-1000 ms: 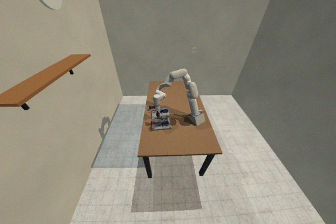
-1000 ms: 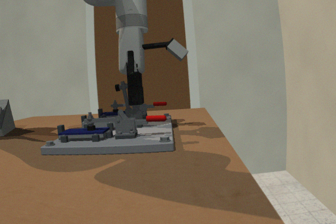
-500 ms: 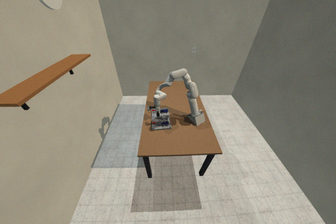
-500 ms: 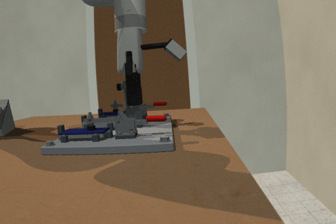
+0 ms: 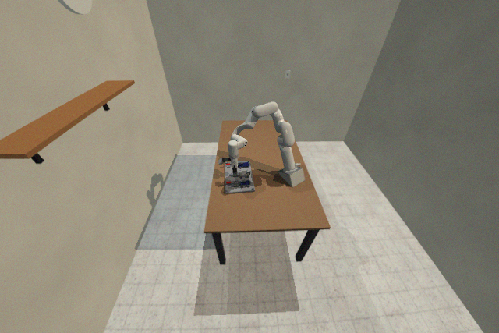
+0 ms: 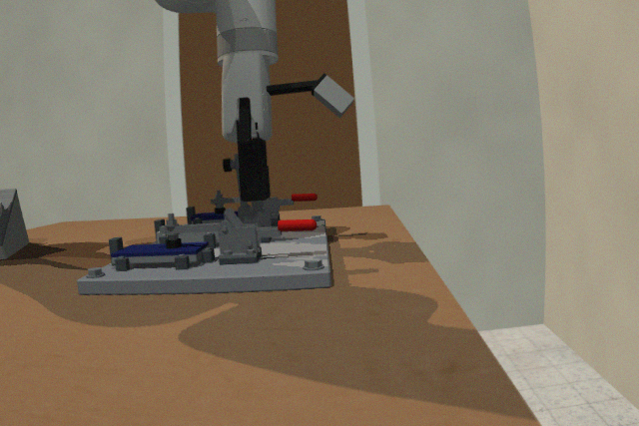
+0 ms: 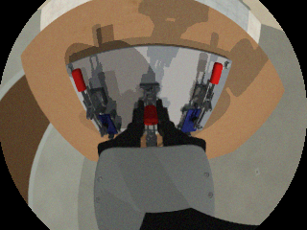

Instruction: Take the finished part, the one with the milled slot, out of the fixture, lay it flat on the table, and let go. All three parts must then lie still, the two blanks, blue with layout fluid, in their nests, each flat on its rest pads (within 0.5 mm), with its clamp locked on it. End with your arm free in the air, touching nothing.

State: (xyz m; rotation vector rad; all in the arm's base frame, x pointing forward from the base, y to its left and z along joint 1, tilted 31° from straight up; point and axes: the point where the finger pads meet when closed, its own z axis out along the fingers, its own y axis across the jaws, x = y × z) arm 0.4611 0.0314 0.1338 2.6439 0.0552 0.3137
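The grey fixture plate [image 6: 206,274] lies on the brown table, also seen in the top view [image 5: 238,179]. It carries three nests in a row, each with a toggle clamp. My gripper [image 6: 253,196] points straight down over the middle clamp and is shut on that clamp's red handle [image 7: 150,115]. The middle clamp's arm with its black pad [image 6: 227,165] stands raised. The near blue blank [image 6: 155,248] and the far blue blank [image 6: 209,214] sit in their nests, with their red handles [image 6: 296,224] [image 6: 304,197] lying level. The grey finished part in the middle nest is mostly hidden.
The robot's base [image 5: 291,176] stands on the table to the right of the fixture. The table's edge [image 6: 438,287] runs close beside the fixture's handle side. A wall shelf [image 5: 60,119] hangs far to the left.
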